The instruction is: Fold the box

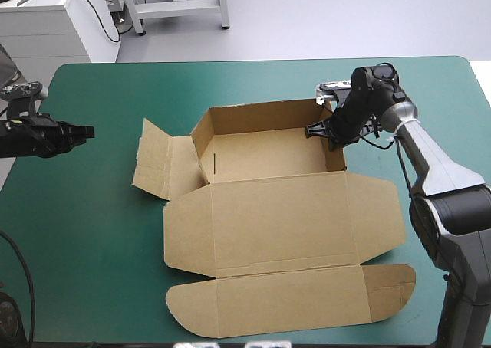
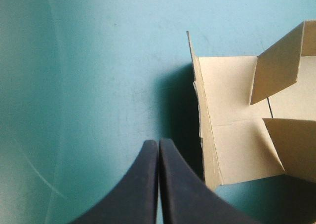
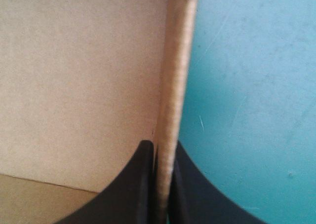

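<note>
The brown box (image 1: 268, 202) lies mid-table as an open tray with far, left and right walls raised and its lid flat toward the near edge. A loose left flap (image 1: 157, 160) slants up beside the tray. My right gripper (image 1: 335, 137) pinches the top edge of the tray's right wall (image 3: 175, 86), one black finger (image 3: 140, 184) inside, the other outside. My left gripper (image 1: 86, 132) hovers over the teal-green cover at the table's left side, shut and holding nothing. In the left wrist view the left gripper (image 2: 158, 150) points at bare cover, with the slanted flap (image 2: 205, 125) to its right.
Bare teal-green cover (image 1: 92, 233) surrounds the box on the left and along the far edge. The lid's rounded tuck flap (image 1: 291, 298) reaches close to the table's near edge.
</note>
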{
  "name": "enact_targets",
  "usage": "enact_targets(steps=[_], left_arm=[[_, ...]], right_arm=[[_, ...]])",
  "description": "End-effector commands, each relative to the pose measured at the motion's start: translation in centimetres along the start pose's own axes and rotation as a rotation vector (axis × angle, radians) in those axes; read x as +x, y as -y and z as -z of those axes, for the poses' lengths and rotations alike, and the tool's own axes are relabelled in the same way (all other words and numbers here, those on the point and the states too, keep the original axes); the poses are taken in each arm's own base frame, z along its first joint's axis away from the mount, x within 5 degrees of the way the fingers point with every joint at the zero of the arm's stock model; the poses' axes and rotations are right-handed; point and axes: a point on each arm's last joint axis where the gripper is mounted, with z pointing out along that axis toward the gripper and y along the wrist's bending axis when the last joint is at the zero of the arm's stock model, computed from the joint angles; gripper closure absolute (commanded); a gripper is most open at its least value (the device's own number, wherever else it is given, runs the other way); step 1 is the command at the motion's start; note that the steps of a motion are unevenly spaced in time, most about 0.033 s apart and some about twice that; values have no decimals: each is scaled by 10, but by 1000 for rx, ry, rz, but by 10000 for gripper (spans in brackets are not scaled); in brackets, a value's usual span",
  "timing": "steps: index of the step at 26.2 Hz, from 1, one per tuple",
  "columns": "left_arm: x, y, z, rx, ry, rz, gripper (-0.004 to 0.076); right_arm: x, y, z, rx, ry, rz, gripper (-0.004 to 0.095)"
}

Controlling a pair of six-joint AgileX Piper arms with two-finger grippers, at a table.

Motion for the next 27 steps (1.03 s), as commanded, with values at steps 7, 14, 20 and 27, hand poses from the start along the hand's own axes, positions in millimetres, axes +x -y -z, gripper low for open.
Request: enact_targets(steps=[7,14,20,27], left_arm=[[-11,2,7,-3,96,14,731],[-14,-6,-6,-15,90,22,731],[-15,-10,-13,-19,88,31,731],[-17,-13,-29,53,79,54,731]], right_arm=[[25,-8,123,24,274,78,914],[62,-5,197,-113,455,11,914],[94,-6,245,-172,589,13,914],[118,-15,272,-189,667,42,914]])
